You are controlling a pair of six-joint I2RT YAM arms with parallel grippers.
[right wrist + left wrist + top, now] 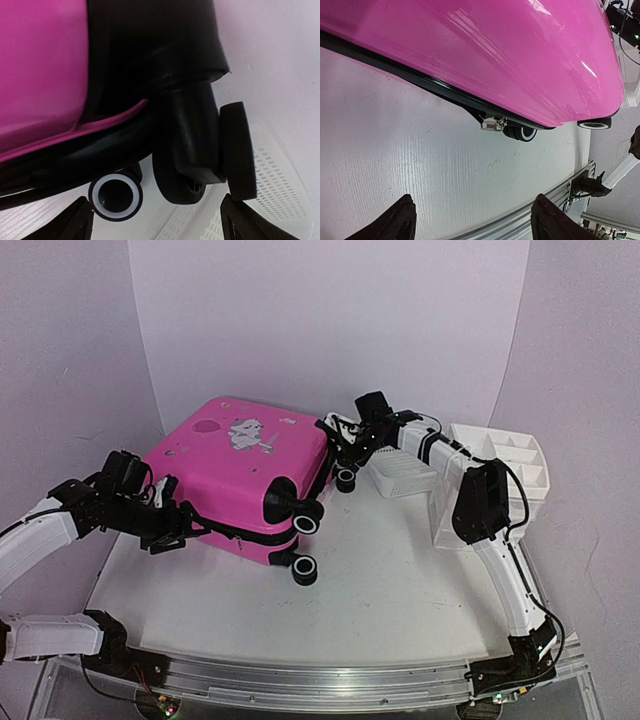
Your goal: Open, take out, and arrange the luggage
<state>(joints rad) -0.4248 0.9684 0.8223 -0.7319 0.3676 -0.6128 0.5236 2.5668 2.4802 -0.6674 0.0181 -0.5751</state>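
The top external view looks down from above and behind the arm bases, taking in the whole table and pink suitcase from well back. The left wrist view sits low beside the suitcase's zipper side, facing along it toward the wheels. The right wrist view is very close to one wheeled corner, with the white mesh basket behind. All three views share the wheel end.

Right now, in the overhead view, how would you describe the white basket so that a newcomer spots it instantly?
Start at the big pink suitcase lying flat mid-table. Just right of its far wheeled corner sits the low white basket. Its walls are perforated mesh with one open interior, unlike the white organizer further right, which is split into compartments.
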